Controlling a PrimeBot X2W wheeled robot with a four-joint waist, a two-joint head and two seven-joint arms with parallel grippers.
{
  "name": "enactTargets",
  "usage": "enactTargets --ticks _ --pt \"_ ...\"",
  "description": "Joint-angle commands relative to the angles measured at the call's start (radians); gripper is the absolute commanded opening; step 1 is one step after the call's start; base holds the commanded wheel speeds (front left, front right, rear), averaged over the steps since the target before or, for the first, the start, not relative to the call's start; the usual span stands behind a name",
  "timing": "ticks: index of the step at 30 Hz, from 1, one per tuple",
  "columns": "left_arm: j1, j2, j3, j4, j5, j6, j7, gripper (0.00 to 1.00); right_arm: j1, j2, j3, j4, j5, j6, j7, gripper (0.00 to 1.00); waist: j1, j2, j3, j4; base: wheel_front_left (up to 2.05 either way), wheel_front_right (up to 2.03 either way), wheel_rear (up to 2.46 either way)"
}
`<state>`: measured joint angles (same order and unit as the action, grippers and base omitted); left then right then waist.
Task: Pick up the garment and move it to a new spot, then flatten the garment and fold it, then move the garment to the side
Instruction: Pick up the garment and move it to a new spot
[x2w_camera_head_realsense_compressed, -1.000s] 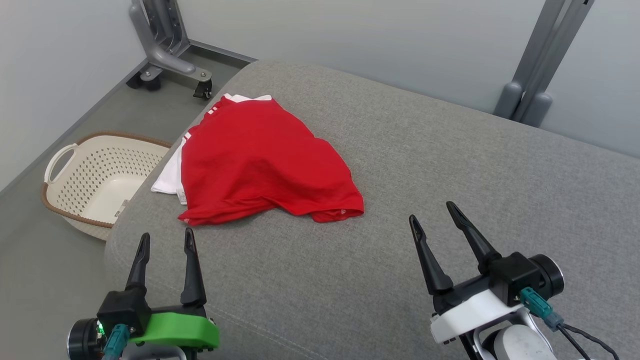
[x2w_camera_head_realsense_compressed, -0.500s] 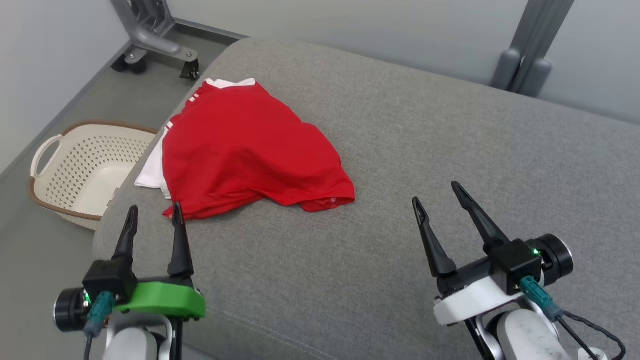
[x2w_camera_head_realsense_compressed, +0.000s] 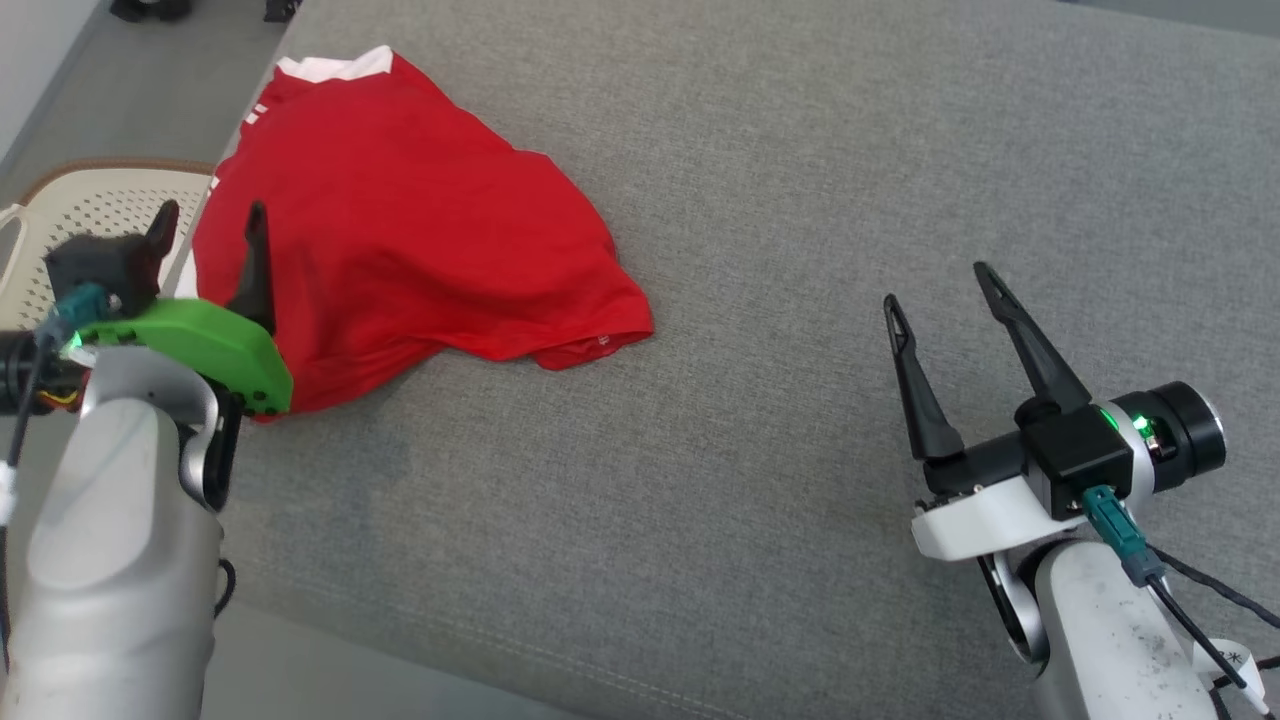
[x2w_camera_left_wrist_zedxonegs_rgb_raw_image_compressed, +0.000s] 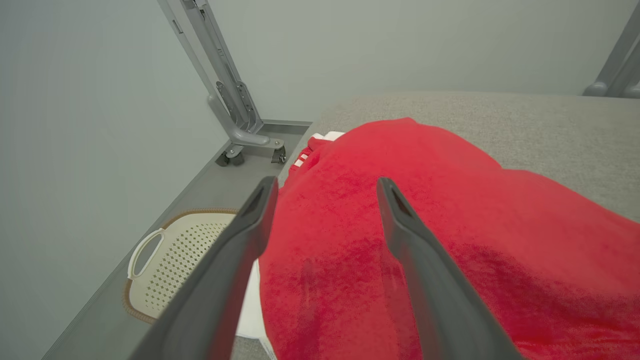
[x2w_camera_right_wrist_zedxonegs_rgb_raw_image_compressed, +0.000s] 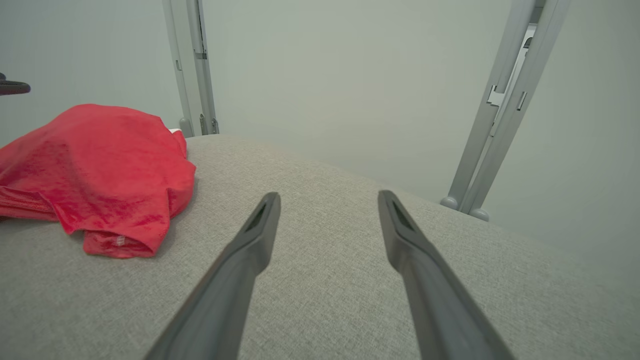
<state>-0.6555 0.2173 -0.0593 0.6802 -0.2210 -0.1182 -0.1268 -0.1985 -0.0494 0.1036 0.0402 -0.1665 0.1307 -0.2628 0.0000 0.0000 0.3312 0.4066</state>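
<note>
The garment (x2w_camera_head_realsense_compressed: 420, 230) is a red shirt with white trim, lying rumpled at the left of the grey cushion (x2w_camera_head_realsense_compressed: 800, 200). My left gripper (x2w_camera_head_realsense_compressed: 210, 215) is open above the garment's left edge, nothing between its fingers. In the left wrist view the garment (x2w_camera_left_wrist_zedxonegs_rgb_raw_image_compressed: 425, 225) spreads beneath the open left gripper (x2w_camera_left_wrist_zedxonegs_rgb_raw_image_compressed: 325, 185). My right gripper (x2w_camera_head_realsense_compressed: 935, 285) stands open over bare cushion, well to the right of the garment. The right wrist view has the garment (x2w_camera_right_wrist_zedxonegs_rgb_raw_image_compressed: 95, 165) at the left and the open right gripper (x2w_camera_right_wrist_zedxonegs_rgb_raw_image_compressed: 327, 197) above the cushion.
A cream perforated basket (x2w_camera_head_realsense_compressed: 90, 200) stands on the floor off the cushion's left edge, also seen as the basket (x2w_camera_left_wrist_zedxonegs_rgb_raw_image_compressed: 175, 265) in the left wrist view. Grey metal frame legs (x2w_camera_right_wrist_zedxonegs_rgb_raw_image_compressed: 500, 115) stand against the wall behind the cushion. Bare cushion stretches to the right of the garment.
The camera has tilted down and closer. My left gripper has moved forward from the cushion's front to above the garment's left edge. The right gripper has moved slightly forward.
</note>
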Motion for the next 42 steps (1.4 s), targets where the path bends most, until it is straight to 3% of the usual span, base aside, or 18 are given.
enactTargets --ticks 1,8,15,16,17,31,42 --pt "-0.055 0.014 -0.013 0.033 -0.014 -0.006 0.029 1.00 -0.028 0.000 0.003 -0.010 0.000 0.000 -0.003 1.00 0.0000 0.0000 0.089 -0.056 0.00 0.00 0.00" --pt "-0.196 0.065 -0.148 0.176 -0.140 -0.012 0.163 1.00 -0.053 -0.002 0.018 -0.030 -0.028 0.000 -0.003 1.00 0.0000 0.0000 0.133 -0.083 0.00 0.00 0.00" --pt "-0.239 0.121 -0.264 0.245 -0.259 -0.012 0.197 1.00 -0.052 -0.002 0.012 -0.036 -0.038 0.000 -0.003 1.00 0.0000 0.0000 0.153 -0.096 0.00 0.00 0.00" --pt "-0.244 0.130 -0.273 0.256 -0.270 -0.012 0.190 0.26 -0.051 -0.002 0.011 -0.037 -0.037 0.000 -0.003 1.00 0.0000 0.0000 0.154 -0.097 0.00 0.00 0.00" --pt "-0.248 0.135 -0.284 0.264 -0.281 -0.012 0.182 0.00 -0.051 -0.002 0.011 -0.036 -0.036 0.000 -0.003 1.00 0.0000 0.0000 0.154 -0.097 0.00 0.00 0.00" --pt "-0.272 0.174 -0.381 0.336 -0.317 -0.011 0.014 0.00 -0.018 -0.002 0.031 0.001 0.013 0.000 -0.003 1.00 0.0000 0.0000 0.027 -0.079 0.00 0.00 0.00" --pt "-0.277 0.221 -0.432 0.237 -0.315 -0.011 -0.056 0.00 0.029 -0.002 0.022 0.016 0.081 0.000 -0.003 1.00 0.0000 0.0000 -0.109 -0.050 0.00 0.00 0.00"
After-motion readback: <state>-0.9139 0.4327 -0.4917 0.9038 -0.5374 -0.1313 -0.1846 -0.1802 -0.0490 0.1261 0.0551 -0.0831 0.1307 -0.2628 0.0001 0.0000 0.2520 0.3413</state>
